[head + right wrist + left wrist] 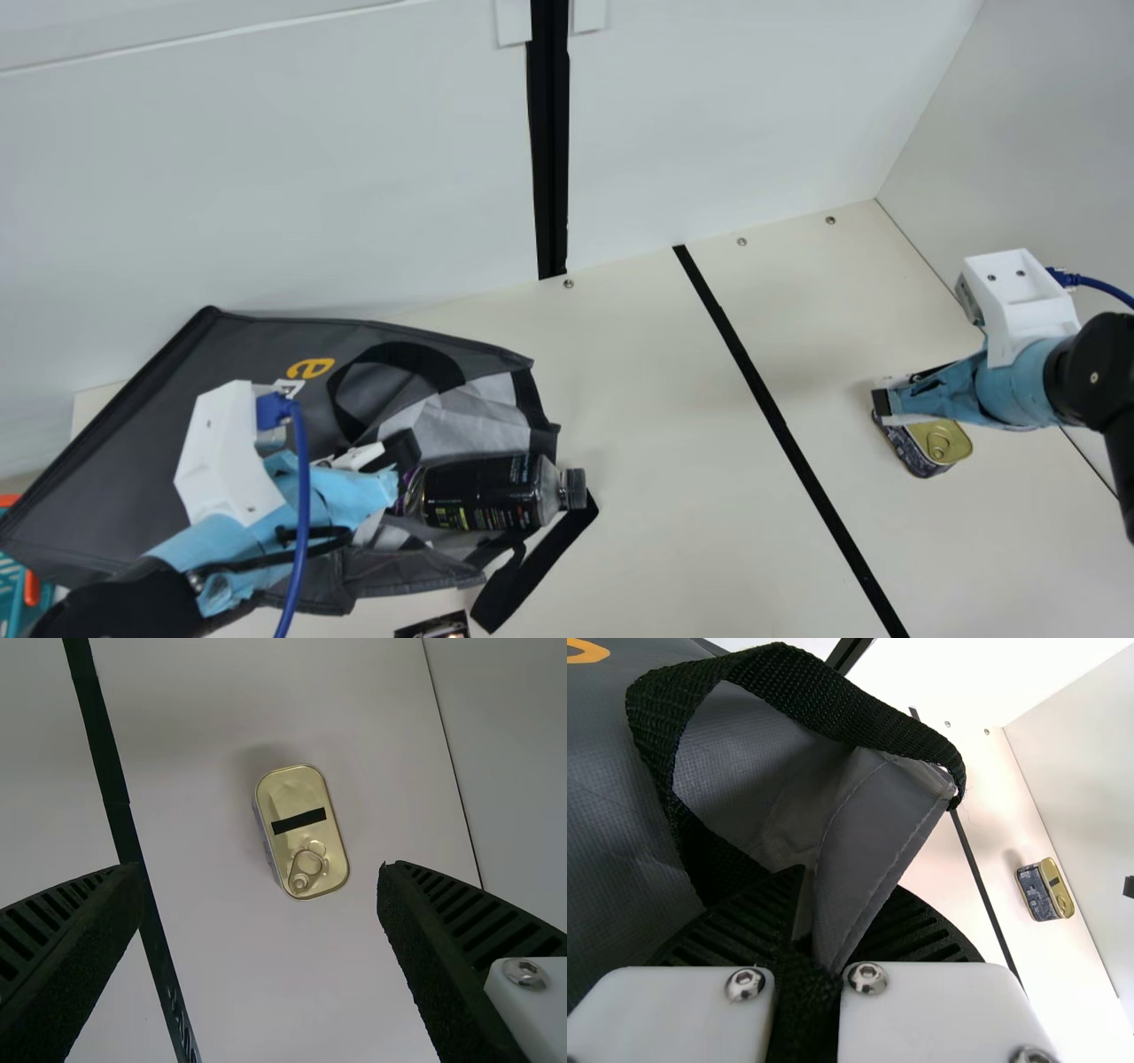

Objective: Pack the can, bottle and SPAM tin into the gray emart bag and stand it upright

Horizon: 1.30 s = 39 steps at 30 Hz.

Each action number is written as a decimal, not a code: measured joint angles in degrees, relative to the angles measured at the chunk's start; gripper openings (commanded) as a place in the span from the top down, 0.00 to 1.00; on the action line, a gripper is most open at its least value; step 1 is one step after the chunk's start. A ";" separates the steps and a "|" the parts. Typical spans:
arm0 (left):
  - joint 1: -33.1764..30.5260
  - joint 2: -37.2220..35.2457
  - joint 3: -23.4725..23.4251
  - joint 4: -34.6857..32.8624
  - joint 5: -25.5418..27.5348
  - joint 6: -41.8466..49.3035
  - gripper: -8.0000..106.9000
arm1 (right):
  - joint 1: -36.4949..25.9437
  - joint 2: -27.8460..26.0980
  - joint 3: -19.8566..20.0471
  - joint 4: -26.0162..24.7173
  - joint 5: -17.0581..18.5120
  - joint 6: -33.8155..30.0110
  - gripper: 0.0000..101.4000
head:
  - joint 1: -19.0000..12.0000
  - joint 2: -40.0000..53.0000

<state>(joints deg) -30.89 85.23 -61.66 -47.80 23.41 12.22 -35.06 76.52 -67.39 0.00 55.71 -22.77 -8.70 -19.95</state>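
The left hand (401, 454) grips at the mouth of the large dark gray fabric bag (266, 346). In the left wrist view, a fold of its gray cloth and some black webbing are pinched between the two ribbed fingers. The bag lies on its side on the left part of the cream tabletop (656, 496), near the back edge, and its mouth faces toward the middle. A black webbing handle (416, 354) makes a loop on the upper side of it.

Just beside this hand, the bottle with black label and dark cap (483, 492) lies on its side in the mouth of the bag, its neck beyond the rim. The second black handle (540, 567) lies on the tabletop by the cap.

The right hand (884, 403) has its two fingers spread well apart, with nothing between them. It is above the small rounded SPAM tin with golden ring-pull lid and dark blue side (932, 445), which stands lid up near the right edge of the tabletop. A long black tape line (780, 425) runs between bag and tin, from the back edge toward the front.
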 measured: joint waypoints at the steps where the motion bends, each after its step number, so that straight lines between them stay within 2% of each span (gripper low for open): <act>1: 0.00 0.00 0.00 0.00 0.00 0.00 1.00 | -0.46 0.57 -0.06 0.79 -0.01 -0.98 0.06 | 0.00 0.09; 11: 0.00 0.00 0.00 0.00 0.00 0.00 1.00 | -4.37 5.43 -0.72 5.37 -0.10 -10.36 0.06 | 0.00 0.00; 21: 0.00 0.00 0.00 0.00 0.00 0.00 1.00 | -7.93 9.88 -1.38 7.91 -0.04 -18.22 0.06 | 0.00 0.00; 39: 0.00 0.00 0.00 0.00 0.00 0.00 1.00 | -10.94 17.37 -3.19 9.36 -0.18 -25.00 0.06 | 0.00 0.09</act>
<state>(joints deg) -30.89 85.23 -61.66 -47.80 23.41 12.22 -46.00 93.89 -70.58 9.36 55.54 -47.78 -8.70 -19.86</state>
